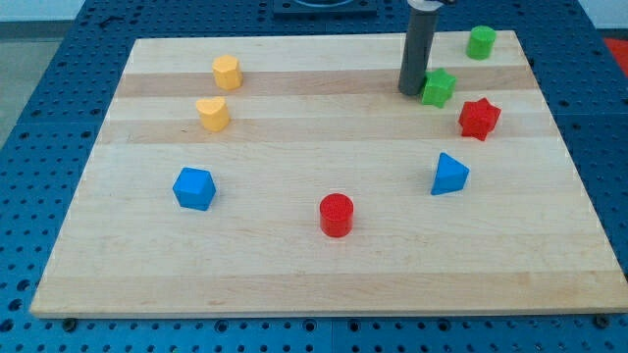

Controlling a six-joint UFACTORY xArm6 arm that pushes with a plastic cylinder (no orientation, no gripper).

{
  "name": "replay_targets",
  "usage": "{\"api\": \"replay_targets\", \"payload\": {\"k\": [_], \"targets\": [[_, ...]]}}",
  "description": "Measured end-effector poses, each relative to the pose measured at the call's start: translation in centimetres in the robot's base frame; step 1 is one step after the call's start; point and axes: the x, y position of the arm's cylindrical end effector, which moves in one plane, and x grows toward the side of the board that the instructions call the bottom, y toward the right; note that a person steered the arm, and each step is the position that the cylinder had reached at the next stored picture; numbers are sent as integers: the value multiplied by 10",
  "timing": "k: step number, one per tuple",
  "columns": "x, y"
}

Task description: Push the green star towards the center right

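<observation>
The green star (439,87) lies on the wooden board (294,265) near the view's top right. My tip (411,91) rests on the board just left of the green star, touching or nearly touching its left side. A red star (480,119) lies just below and right of the green star. A green cylinder (481,42) stands above and right of it, near the board's top edge.
A blue triangular block (449,175) lies below the red star. A red cylinder (336,215) stands at the bottom middle. A blue cube (193,188) is at the left. A yellow hexagonal block (227,72) and a yellow heart (212,114) are at the upper left.
</observation>
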Motion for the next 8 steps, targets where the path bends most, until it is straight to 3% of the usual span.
{"api": "replay_targets", "payload": {"k": [8], "targets": [[13,81]]}}
